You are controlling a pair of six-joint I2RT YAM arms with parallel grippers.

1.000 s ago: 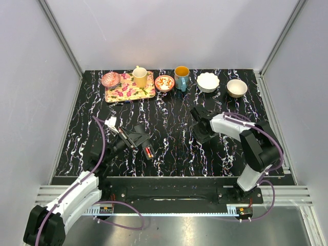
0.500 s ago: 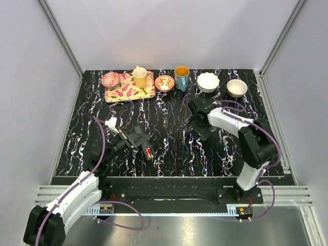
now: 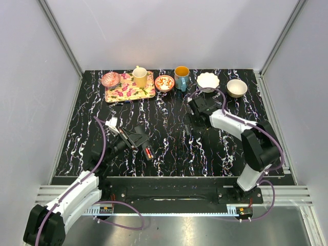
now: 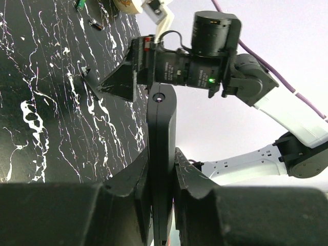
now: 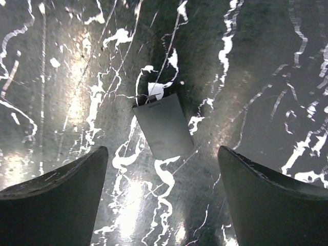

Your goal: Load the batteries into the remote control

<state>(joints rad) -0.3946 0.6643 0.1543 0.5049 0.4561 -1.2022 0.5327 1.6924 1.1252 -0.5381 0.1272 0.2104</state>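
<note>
- Top external view has the left gripper [image 3: 134,139] out over the left-middle of the black marbled table [image 3: 174,151], with the remote control [image 3: 147,150] slanting out of it toward the near edge, red mark at the lower end
- Left wrist view shows that grip plainly: both fingers [image 4: 134,171] are clenched on the remote's flat faces, and the slim black bar sticks out edge-on between them, lifted off the table
- Right gripper [image 5: 161,154] hangs low over the table's middle, jaws spread wide and holding nothing
- Flat on the marble between those spread fingers, touching neither, lies a dark grey rectangular panel [image 5: 163,127]; I'd take it for the remote's battery cover
- Along the far edge sit a floral tray [image 3: 146,93] with a yellow cup [image 3: 140,77], a blue mug [image 3: 181,77] and a white bowl [image 3: 208,81], all but the bowl well apart from both arms
- A few small bits [image 3: 123,102] lie just off the tray's near edge; too small to say whether they're batteries
- My read on progress: the cover looks to be off and set down, so the opening step seems done
- No battery is in either gripper, and the open compartment shows at the remote's lower end, with batteries seated in it
- Refitting the cover looks to be what's left
</note>
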